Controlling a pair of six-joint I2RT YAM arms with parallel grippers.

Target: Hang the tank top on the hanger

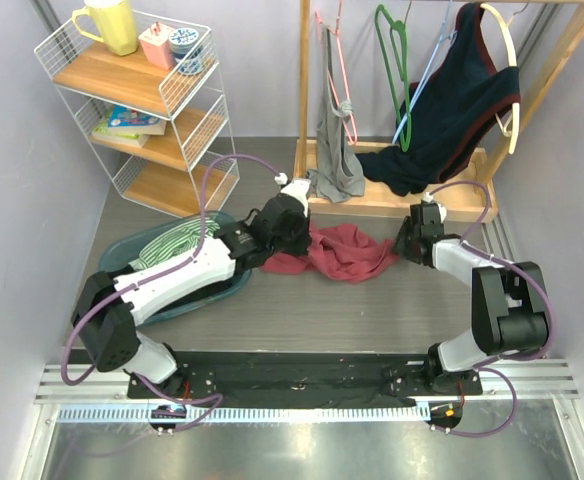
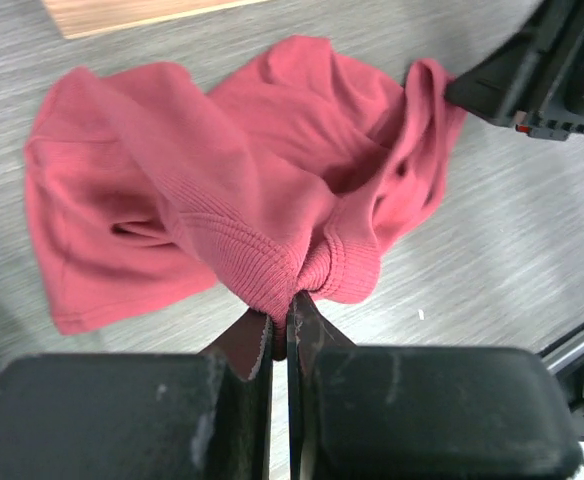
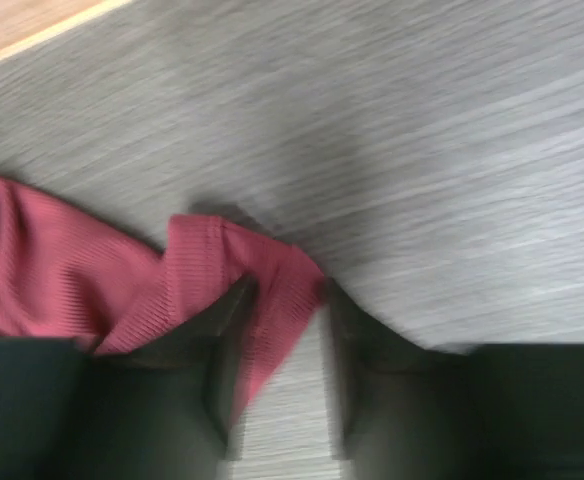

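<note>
The maroon tank top (image 1: 342, 252) lies crumpled on the grey floor between both grippers. My left gripper (image 1: 280, 240) is shut on its ribbed edge; the left wrist view shows the fabric (image 2: 222, 200) bunched and pinched between the closed fingers (image 2: 284, 320). My right gripper (image 1: 408, 240) is at the top's right end, open, with a ribbed strap (image 3: 262, 290) lying between its spread fingers. The light-blue hanger (image 1: 419, 90) hangs on the wooden rack, behind the navy garment.
A wooden rack (image 1: 412, 195) stands behind, with a grey garment (image 1: 334, 160), pink hanger (image 1: 344, 80), green hanger (image 1: 394, 50) and navy garment (image 1: 452, 110). A dark basket of clothes (image 1: 172, 255) sits left. A wire shelf (image 1: 142, 100) is far left.
</note>
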